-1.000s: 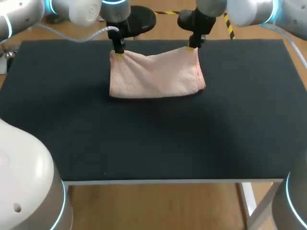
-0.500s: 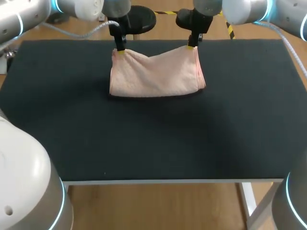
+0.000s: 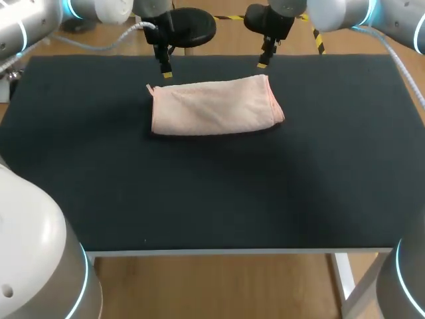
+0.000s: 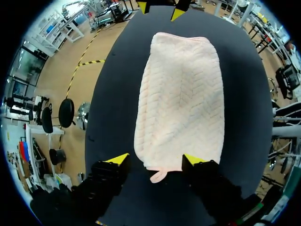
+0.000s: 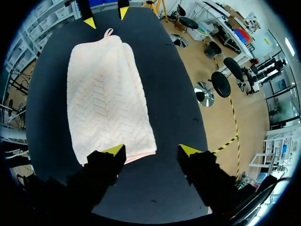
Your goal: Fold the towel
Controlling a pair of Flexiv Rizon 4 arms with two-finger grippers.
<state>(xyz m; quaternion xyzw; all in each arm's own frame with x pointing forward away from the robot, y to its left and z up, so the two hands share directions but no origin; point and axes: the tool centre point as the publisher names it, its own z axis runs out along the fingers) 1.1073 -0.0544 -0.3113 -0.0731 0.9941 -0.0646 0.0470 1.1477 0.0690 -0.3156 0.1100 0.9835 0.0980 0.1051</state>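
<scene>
Left gripper (image 3: pixel 166 73) hangs over the towel's (image 3: pixel 212 107) far left corner, fingers spread apart, grasping nothing. The pink towel lies folded flat on the black table (image 3: pixel 199 199), with its small loop (image 3: pixel 149 87) at that left corner. Right gripper (image 3: pixel 263 64) hangs over the towel's far right corner, likewise spread and empty.

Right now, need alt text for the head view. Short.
A pink towel, folded into a flat oblong, lies on the far half of the black table. The left arm and right arm come in from the far corners. Their jaws hang just beyond the towel's two far corners, clear of it.
</scene>
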